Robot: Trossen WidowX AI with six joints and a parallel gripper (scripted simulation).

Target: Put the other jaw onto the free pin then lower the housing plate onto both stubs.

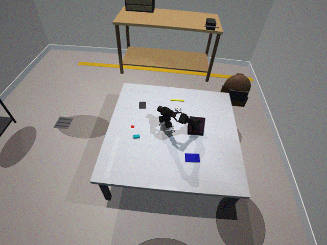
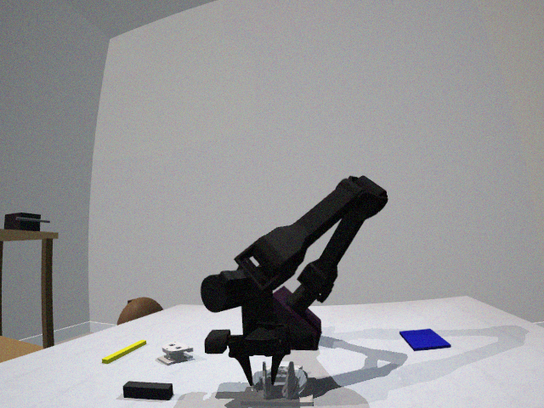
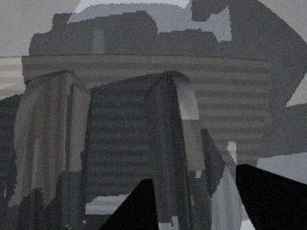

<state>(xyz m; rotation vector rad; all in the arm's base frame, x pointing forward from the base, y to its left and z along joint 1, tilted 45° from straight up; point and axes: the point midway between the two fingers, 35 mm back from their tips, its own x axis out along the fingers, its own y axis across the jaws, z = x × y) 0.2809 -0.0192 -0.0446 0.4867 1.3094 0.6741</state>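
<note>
My gripper (image 2: 262,385) (image 3: 195,182) points down at the pale base (image 2: 306,400) (image 3: 235,91) and is shut on one upright grey jaw (image 2: 265,388) (image 3: 168,129), which stands between the fingertips. The other jaw (image 2: 290,382) (image 3: 45,129) stands upright beside it, with a gap between the two, outside the fingers. The pins and the gear teeth at the jaws' feet are hidden or too dark to tell whether they mesh. The white housing plate (image 1: 178,108) (image 2: 178,346), with holes in it, lies apart from the base on a small stand.
A yellow bar (image 1: 177,100) (image 2: 124,351) lies behind the housing plate. A black block (image 1: 142,105) (image 2: 147,390), a red piece (image 1: 132,126), a teal block (image 1: 136,136) and a blue slab (image 1: 192,157) (image 2: 424,339) lie around the arm. A dark purple box (image 1: 201,129) is under the arm.
</note>
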